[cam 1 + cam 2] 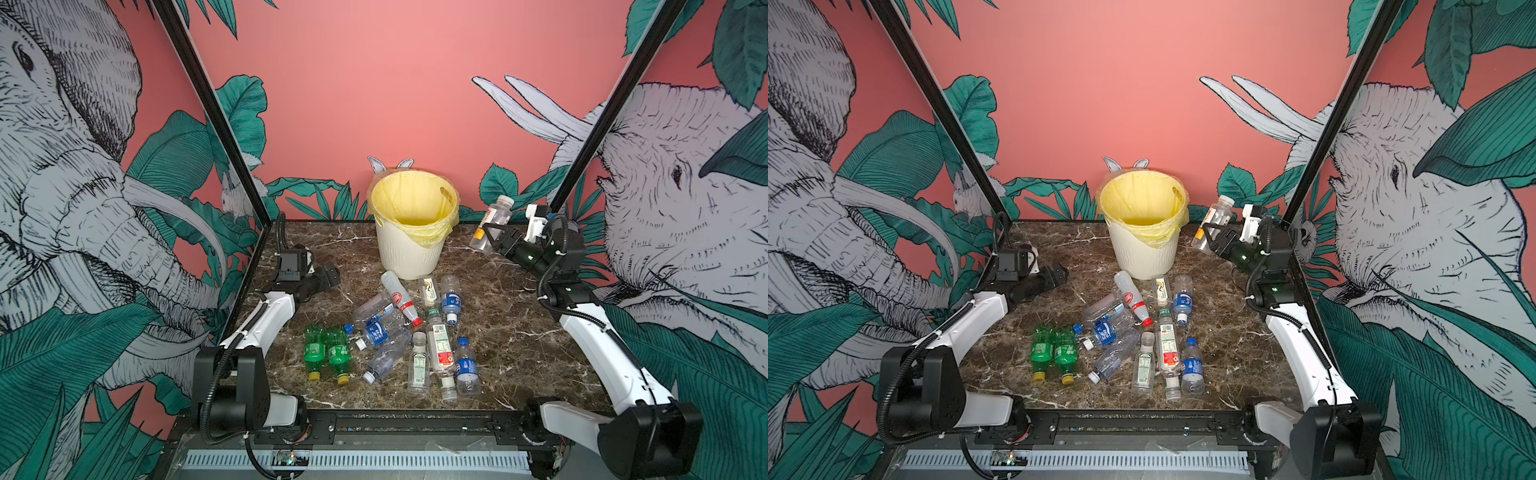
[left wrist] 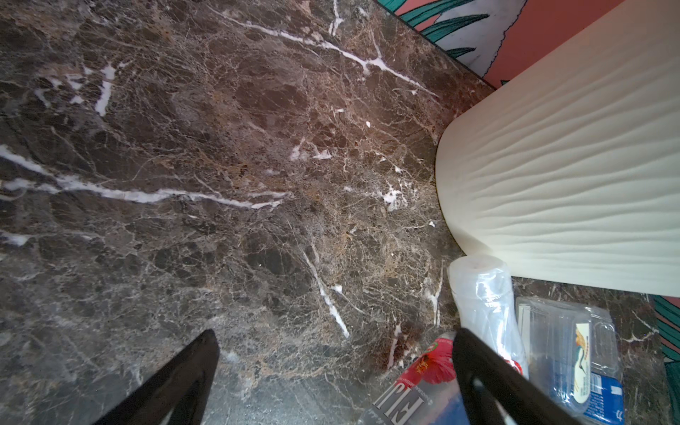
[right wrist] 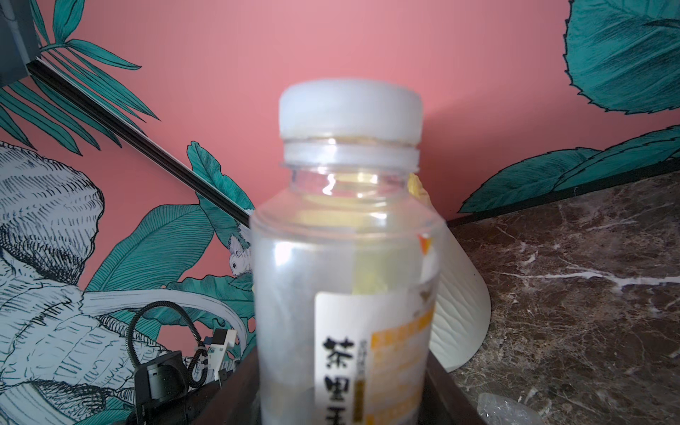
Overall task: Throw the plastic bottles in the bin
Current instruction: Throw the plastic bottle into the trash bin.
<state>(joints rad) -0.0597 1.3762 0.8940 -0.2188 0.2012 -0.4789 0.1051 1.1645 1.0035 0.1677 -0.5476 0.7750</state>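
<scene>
Bottle (image 1: 500,212) (midsection hidden) in right pincer (image 1: 492,235)

Down from high in front in both top views, over the whole worktop (image 1: 498,291) (framing nearly equal). From the left wrist, close above worktop beside the bin (image 2: 570,165), shared with those. From the right wrist, hard against a white-capped bottle (image 3: 349,239).

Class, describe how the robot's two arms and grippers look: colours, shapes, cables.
The left arm and right arm have smooth white link shells, chunky black joints and black corrugated cable held by white ties. The left gripper and right gripper have black, tapering fingers.
</scene>
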